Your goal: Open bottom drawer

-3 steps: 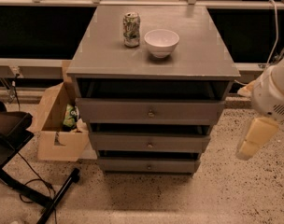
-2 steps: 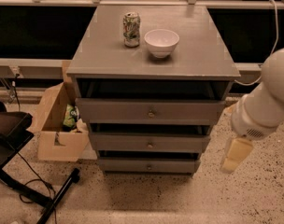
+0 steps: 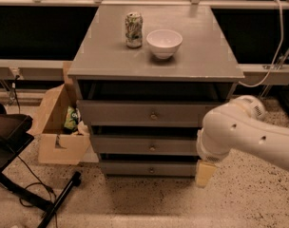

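Arm swung in and down toward the bottom drawer [image 3: 135, 168]; approach under way.
Pincer [image 3: 205, 173], a second ago out to the right of the table [image 3: 201, 56], now hangs low at the drawer's right end. Knob [image 3: 151, 169] lies to its left, untouched; drawer shut. Forearm angles down from the right, pincer pointing floorward; its opening cannot be told, nothing seen held.
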### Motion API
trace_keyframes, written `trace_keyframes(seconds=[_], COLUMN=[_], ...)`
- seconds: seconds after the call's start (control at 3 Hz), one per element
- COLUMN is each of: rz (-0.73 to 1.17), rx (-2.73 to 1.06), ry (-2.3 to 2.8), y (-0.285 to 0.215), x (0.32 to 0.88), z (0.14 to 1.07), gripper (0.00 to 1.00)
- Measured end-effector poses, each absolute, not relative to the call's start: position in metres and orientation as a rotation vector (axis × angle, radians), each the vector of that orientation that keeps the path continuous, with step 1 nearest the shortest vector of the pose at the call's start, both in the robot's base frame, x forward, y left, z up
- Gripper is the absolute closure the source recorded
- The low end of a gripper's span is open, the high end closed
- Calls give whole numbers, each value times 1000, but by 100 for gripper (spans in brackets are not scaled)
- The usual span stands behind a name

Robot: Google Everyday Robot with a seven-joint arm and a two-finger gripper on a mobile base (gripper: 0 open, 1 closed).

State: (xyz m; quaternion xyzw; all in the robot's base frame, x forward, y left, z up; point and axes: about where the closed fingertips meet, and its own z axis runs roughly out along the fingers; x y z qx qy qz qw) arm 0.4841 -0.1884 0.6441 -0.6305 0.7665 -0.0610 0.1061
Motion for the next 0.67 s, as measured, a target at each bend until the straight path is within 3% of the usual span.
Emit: trace_keyframes(seconds=[0.67], rz=[-229], rx=[-1833], ry=[2259], y=[-192], x=[491], z=[643], gripper=[0])
